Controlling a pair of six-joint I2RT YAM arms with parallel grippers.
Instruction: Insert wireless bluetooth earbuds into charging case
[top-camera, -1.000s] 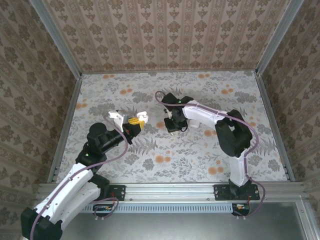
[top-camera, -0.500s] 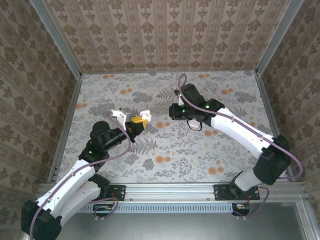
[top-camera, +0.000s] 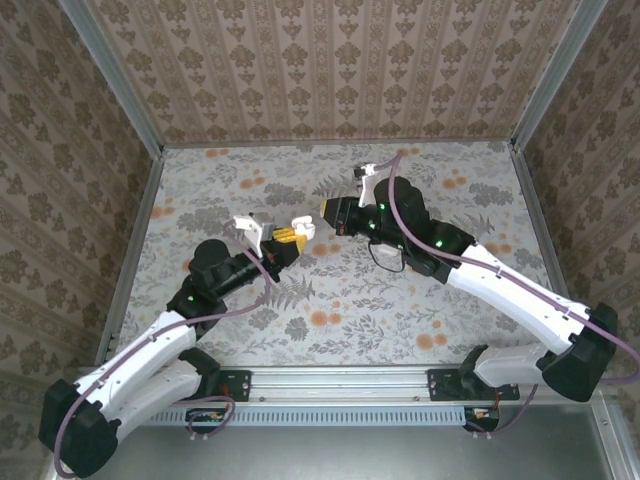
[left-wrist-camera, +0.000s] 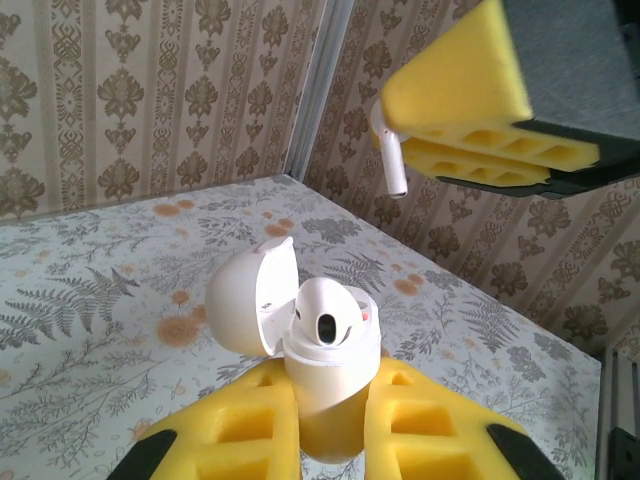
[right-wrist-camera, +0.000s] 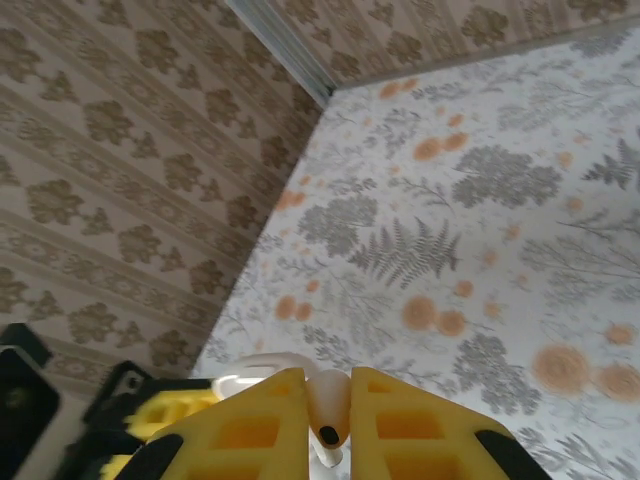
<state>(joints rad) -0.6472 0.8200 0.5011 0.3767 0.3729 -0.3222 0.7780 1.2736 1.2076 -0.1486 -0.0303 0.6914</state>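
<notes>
The charging case (left-wrist-camera: 327, 375), small, white and glossy, stands upright between the yellow pads of my left gripper (left-wrist-camera: 330, 372), which is shut on it. Its lid (left-wrist-camera: 248, 297) is hinged open to the left, and one white earbud (left-wrist-camera: 326, 312) sits in the case. My right gripper (left-wrist-camera: 470, 105) hangs above and to the right of the case, shut on a second earbud (left-wrist-camera: 393, 163) whose stem points down. In the right wrist view that earbud (right-wrist-camera: 328, 404) is pinched between the pads, with the open lid (right-wrist-camera: 262, 364) just below. From above, the left gripper (top-camera: 289, 238) and the right gripper (top-camera: 328, 207) nearly meet mid-table.
The floral table (top-camera: 330, 290) is walled by patterned panels with metal posts (left-wrist-camera: 318, 95). Both arms reach toward the middle from the near rail (top-camera: 340, 382). The right arm's cable (top-camera: 385, 262) loops under its wrist.
The right arm has stretched out and raised its gripper high above the table, carrying the earbud. The left gripper has shifted a little right with the case.
</notes>
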